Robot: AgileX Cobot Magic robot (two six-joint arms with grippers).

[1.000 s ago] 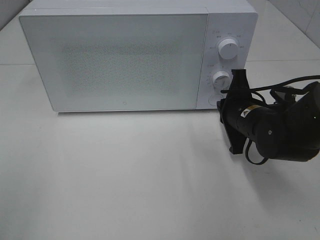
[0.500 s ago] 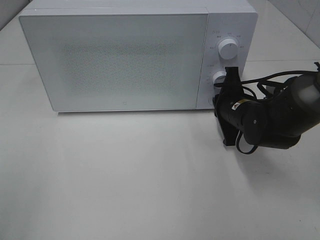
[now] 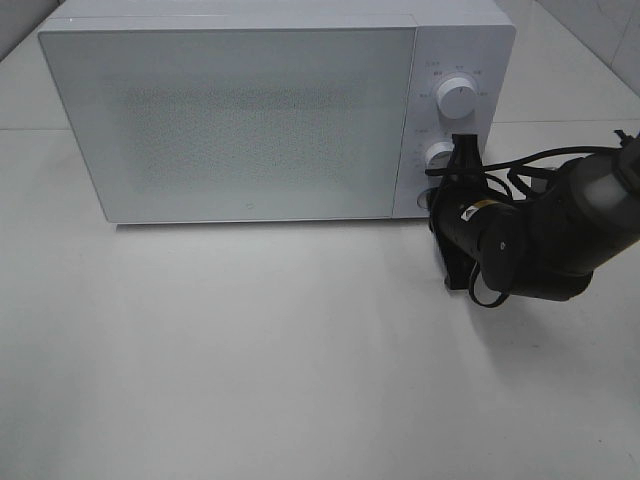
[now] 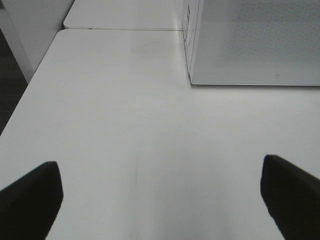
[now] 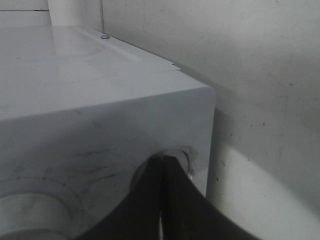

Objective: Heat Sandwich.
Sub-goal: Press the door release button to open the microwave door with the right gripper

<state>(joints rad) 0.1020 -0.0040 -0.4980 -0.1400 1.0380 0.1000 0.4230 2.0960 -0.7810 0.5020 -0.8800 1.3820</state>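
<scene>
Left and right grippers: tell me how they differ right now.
The left gripper is open, fingers wide apart; the right gripper is shut, fingertips together. The left gripper hangs over the table, clear of the microwave; the right gripper's tips sit at the round button on the microwave's control panel. Both are black and hold nothing.

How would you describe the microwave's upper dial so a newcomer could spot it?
On the white microwave, look at the control panel down its right side. Of the two round white dials there, the upper dial stands clear; the black right gripper partly hides the lower dial.
</scene>
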